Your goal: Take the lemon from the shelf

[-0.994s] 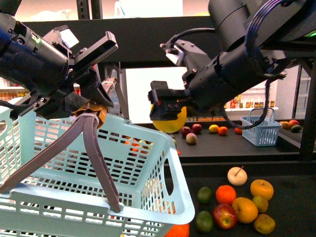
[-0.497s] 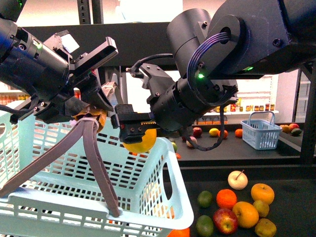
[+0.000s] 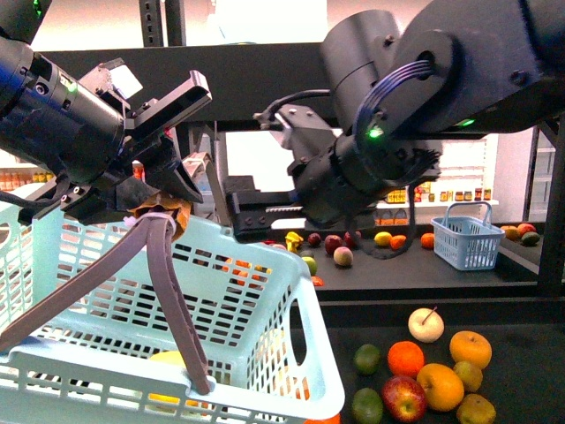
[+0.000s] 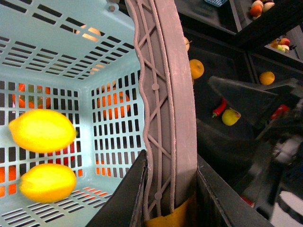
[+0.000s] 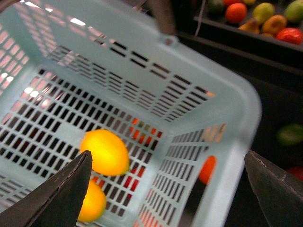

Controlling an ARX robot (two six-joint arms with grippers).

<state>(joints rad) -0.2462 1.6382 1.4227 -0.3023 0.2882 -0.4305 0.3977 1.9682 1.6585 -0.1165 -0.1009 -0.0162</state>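
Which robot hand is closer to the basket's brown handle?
Left. The left gripper is clamped right on the handle, holding the basket up. The right gripper hangs open above the basket, apart from the handle.

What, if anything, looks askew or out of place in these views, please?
Only the pale blue basket hangs slightly tilted, held by its handle in the left pincer; two lemons lie inside it. Nothing looks spilled or damaged.

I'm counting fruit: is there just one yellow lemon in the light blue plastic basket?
No, two bright yellow oval lemons lie inside the light blue slotted plastic basket.
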